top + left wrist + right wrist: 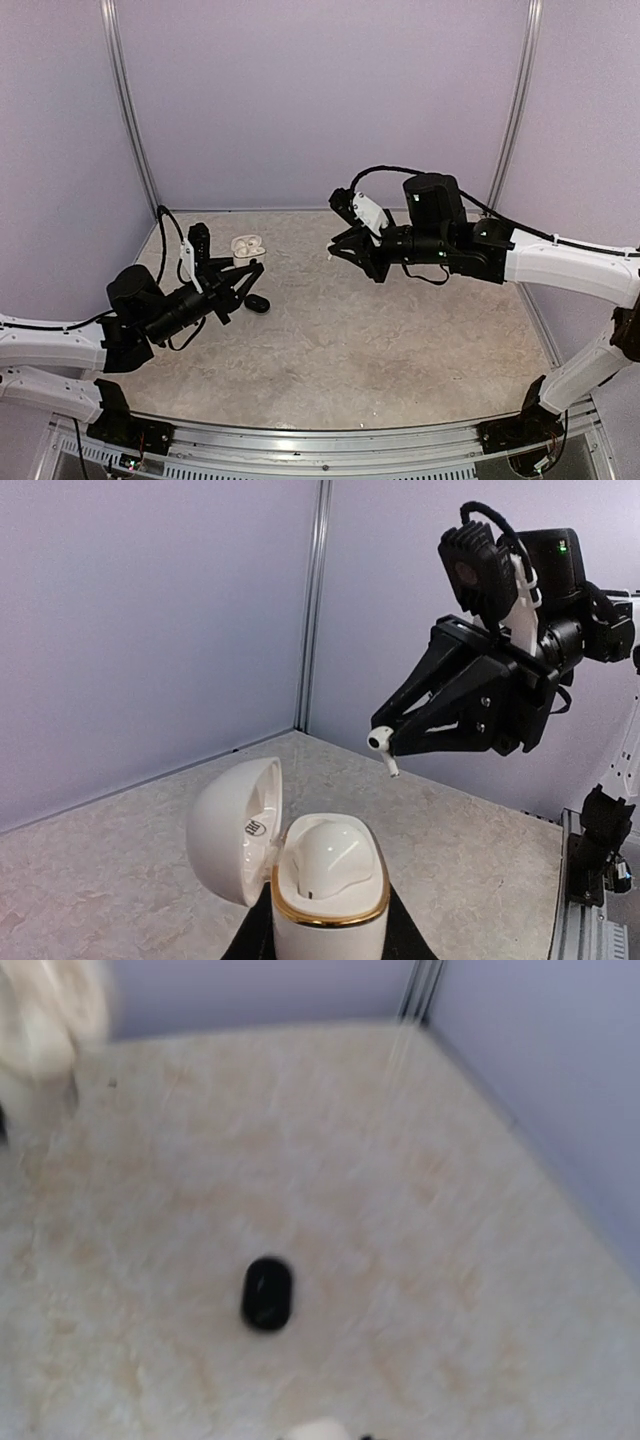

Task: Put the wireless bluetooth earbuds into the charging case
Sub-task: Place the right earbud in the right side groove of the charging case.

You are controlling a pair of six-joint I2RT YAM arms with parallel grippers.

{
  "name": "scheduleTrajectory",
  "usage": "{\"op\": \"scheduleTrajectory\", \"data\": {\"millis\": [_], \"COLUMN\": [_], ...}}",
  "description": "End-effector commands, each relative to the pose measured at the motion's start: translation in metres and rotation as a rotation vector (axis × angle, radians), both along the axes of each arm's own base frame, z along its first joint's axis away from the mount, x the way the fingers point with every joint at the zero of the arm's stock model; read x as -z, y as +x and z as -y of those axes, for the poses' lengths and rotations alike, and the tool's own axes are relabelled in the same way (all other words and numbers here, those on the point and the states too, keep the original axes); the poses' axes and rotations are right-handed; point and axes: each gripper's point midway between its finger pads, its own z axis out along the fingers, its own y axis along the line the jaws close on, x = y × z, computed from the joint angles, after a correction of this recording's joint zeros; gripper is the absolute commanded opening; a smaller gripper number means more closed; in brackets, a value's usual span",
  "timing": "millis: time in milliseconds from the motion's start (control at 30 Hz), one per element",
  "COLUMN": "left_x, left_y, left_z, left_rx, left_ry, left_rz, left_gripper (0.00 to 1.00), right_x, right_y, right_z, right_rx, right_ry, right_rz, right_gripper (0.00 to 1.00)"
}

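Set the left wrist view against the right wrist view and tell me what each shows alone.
Left wrist only: the right arm's fingers pinching a white earbud; the charging case's open lid and gold rim. Right wrist only: a black oval object on the table. Both: the marbled table, purple walls, and the case, a mere white blur top left in the right wrist view, whose bottom edge may catch that earbud.
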Motion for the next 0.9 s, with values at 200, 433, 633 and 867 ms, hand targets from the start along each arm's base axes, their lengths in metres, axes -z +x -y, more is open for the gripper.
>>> {"op": "scheduleTrajectory", "data": {"millis": [200,433,633,867], "left_x": [-0.014,-0.020,-0.025,-0.031], "left_y": [-0.035,-0.056,-0.063,-0.074], "left_z": [0.028,0.043,0.048,0.053], "left_rx": [0.266,0.401,0.435,0.500], "left_ry": [-0.014,-0.014,-0.016,-0.025], "left_rz": [0.073,0.099,0.112,0.118], "left_gripper": [0.00,0.00,0.00,0.00], "right_x": [-0.088,-0.102,-0.106,-0.100], "right_y": [-0.052,-0.086,-0.108,-0.118], "right_z": [-0.011,-0.026,-0.039,-0.047], "right_rx": [-0.050,-0.085,-0.104,-0.103], "right_ry": [0.081,0.075,0.060,0.026], "right_rz": [0.323,0.450,0.555,0.615], "right_gripper": [0.11,0.11,0.11,0.11]}}
